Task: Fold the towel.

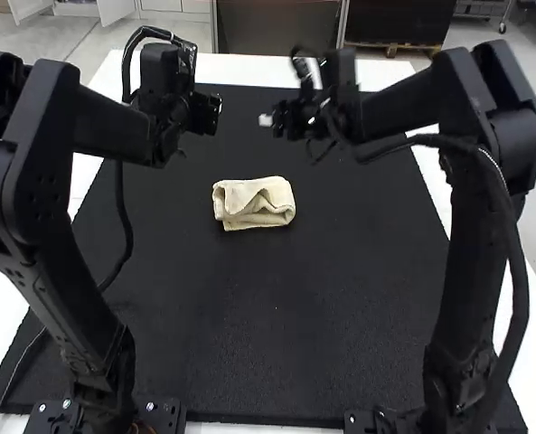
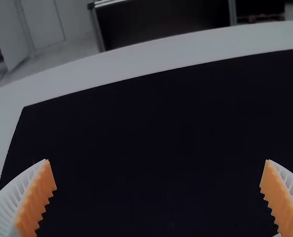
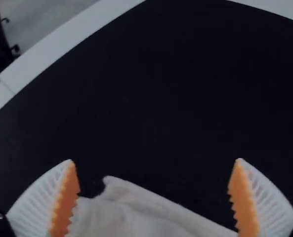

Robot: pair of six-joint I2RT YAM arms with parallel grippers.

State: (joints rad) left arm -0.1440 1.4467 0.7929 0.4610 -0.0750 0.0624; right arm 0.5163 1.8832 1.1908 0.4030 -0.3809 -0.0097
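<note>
A cream towel (image 1: 253, 202) lies in a small, loosely folded bundle on the dark mat, its layers rolled at one end. Beyond it and to its left in the high view is my left gripper (image 1: 204, 116), above the mat and apart from the cloth. My right gripper (image 1: 272, 119) hangs past the towel, not touching it. In the left wrist view my left gripper (image 2: 158, 175) stands wide open with bare mat between its fingers. The right wrist view has my right gripper (image 3: 153, 173) open too, with part of the towel (image 3: 131, 217) low between its fingers.
The black mat (image 1: 277, 325) covers most of the white table (image 1: 240, 69). Dark cables hang beside both arms, one reaching down over the mat's left part.
</note>
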